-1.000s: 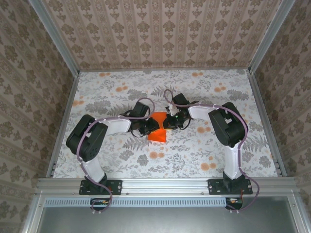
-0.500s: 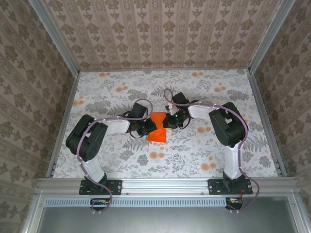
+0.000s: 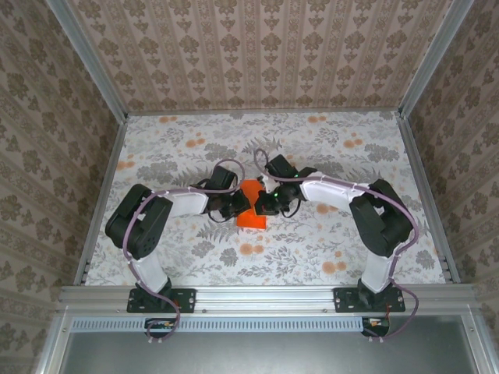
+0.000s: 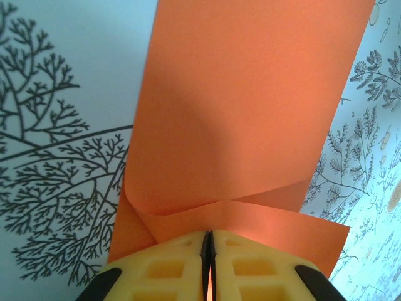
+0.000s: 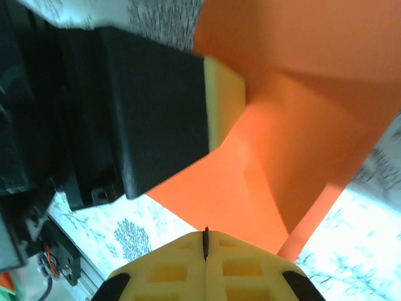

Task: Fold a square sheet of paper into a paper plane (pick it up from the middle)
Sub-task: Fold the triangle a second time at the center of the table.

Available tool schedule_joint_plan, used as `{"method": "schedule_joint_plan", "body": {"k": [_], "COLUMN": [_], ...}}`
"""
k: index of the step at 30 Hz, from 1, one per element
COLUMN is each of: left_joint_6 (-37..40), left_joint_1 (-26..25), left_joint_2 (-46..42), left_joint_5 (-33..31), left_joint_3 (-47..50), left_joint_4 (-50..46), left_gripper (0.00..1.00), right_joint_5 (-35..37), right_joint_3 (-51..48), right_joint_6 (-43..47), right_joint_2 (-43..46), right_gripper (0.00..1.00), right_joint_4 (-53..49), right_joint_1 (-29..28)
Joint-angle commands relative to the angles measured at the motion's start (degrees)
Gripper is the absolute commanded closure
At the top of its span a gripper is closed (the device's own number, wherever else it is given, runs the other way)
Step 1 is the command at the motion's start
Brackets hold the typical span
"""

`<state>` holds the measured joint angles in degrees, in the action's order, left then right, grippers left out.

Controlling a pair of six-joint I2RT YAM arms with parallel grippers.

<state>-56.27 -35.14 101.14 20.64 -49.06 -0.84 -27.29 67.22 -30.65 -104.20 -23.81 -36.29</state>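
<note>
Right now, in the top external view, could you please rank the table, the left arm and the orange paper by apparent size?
Largest: the table.
Then: the left arm.
Smallest: the orange paper.

Seen from above, the paper (image 3: 250,219) is a small orange patch, covered at 9 o'clock by the left jaws and at 3 o'clock by the right jaws. Its folds are too small to tell. In the left wrist view it runs off the frame at 12 o'clock and slips under the pads (image 4: 163,269) at 6 o'clock. In the right wrist view a blurred black casing (image 5: 144,106) at 9 o'clock masks part of the paper, which is cropped at 12 and 3 o'clock. Whether the right jaws pinch it cannot be told.
</note>
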Motion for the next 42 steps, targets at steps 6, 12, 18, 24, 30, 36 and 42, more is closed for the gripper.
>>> {"method": "schedule_joint_plan", "body": {"k": [6, 12, 18, 24, 30, 36, 42], "left_joint_6": [-1.3, -1.2, -1.2, -1.3, -1.4, -1.5, -1.6], "left_joint_1": [0.2, 0.2, 0.3, 0.4, 0.5, 0.6, 0.7], "left_joint_2": [2.2, 2.2, 2.5, 3.0, 3.6, 3.7, 3.7], "left_joint_5": [-4.2, -4.6, -4.9, -5.2, -5.2, -5.3, -5.3], "left_joint_3": [2.1, 2.3, 2.4, 2.9, 2.7, 3.0, 3.1], "left_joint_4": [-5.5, -5.8, -6.2, -6.5, -6.5, -6.5, -6.7], "left_gripper": [0.88, 0.89, 0.89, 0.90, 0.90, 0.90, 0.90], "right_joint_5": [6.6, 8.3, 10.8, 10.9, 11.1, 11.1, 11.3], "right_joint_3": [2.1, 4.1, 4.4, 3.3, 2.5, 1.3, 0.2], "right_joint_6": [-4.7, -5.4, -4.9, -4.5, -4.2, -3.9, -3.4], "right_joint_2": [-2.8, -5.5, -6.3, -6.4, -6.5, -6.1, -5.6], "right_gripper": [1.00, 1.00, 1.00, 1.00, 1.00, 1.00, 1.00], "right_joint_4": [-3.6, -4.6, -6.6, -6.7, -8.2, -8.6, -9.1], "right_joint_1": [-3.9, -4.6, -4.5, -4.1, -4.0, -3.9, -3.8]}}
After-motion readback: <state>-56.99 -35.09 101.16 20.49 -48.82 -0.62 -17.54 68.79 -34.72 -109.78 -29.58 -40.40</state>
